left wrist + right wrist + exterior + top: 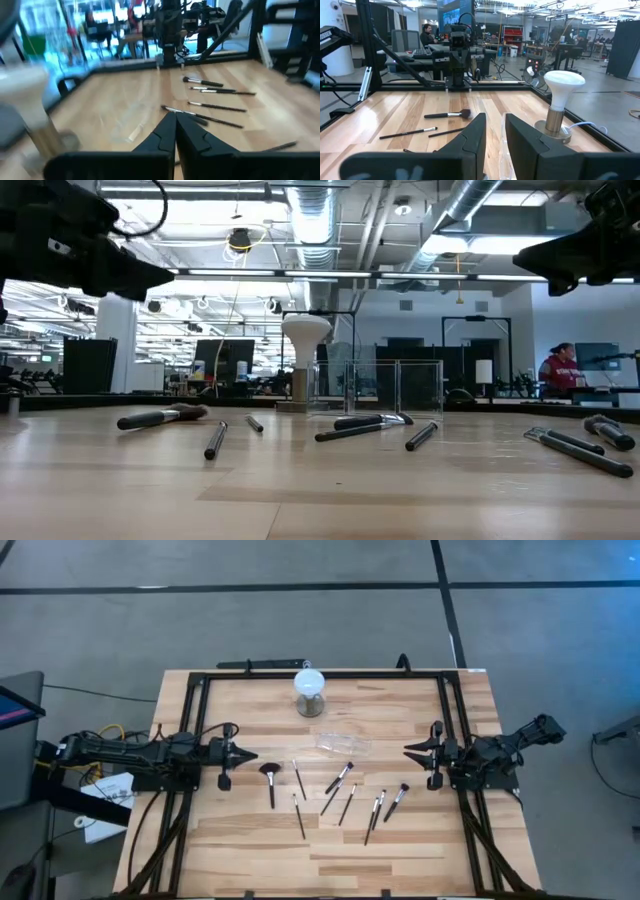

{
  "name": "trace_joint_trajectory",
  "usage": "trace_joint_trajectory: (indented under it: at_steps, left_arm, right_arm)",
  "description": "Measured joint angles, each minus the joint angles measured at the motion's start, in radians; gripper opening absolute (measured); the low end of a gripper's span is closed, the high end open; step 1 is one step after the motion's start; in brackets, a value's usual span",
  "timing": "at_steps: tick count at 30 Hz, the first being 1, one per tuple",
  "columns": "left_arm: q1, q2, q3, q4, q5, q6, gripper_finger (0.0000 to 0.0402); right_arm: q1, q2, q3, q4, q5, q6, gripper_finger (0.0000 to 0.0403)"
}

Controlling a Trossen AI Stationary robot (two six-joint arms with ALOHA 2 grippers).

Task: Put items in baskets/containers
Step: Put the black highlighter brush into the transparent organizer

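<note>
Several slim makeup brushes [340, 795] lie flat and scattered on the wooden table's middle, among them a fan-headed one [270, 778] nearest the left arm. They also show in the low view [360, 425] and the left wrist view [215, 91]. The clear plastic container [343, 743] stands on the table just beyond them [395, 385]. My left gripper [248, 755] is shut and hangs level above the table at the left, pointing toward the brushes [175, 117]. At the right, my right gripper [408, 752] hangs level with a narrow gap between its fingers [495, 122], holding nothing.
A grey cylinder with a white round top [310, 690] stands at the far middle [560, 97]. Black frame rails [320, 675] run along the table's far, left and right sides. Bare wood lies toward the near edge [330, 865]. A person [560, 370] is in the room behind.
</note>
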Motion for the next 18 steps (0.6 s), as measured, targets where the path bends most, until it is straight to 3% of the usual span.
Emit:
trace_joint_trajectory:
  at_steps: [3,12,18]
  left_arm:
    - [0.000,0.000,0.000,0.003,0.000,0.066,0.0006]
    - [0.000,0.000,0.000,0.012,0.000,0.064,0.0006]
    - [0.000,0.000,0.000,0.068,0.000,-0.191,0.0006]
  right_arm:
    - [0.000,0.000,0.000,0.000,0.000,0.000,0.0066]
    - [0.000,0.000,0.000,0.000,0.000,0.000,0.0066]
    - [0.000,0.000,0.000,0.000,0.000,0.000,0.0066]
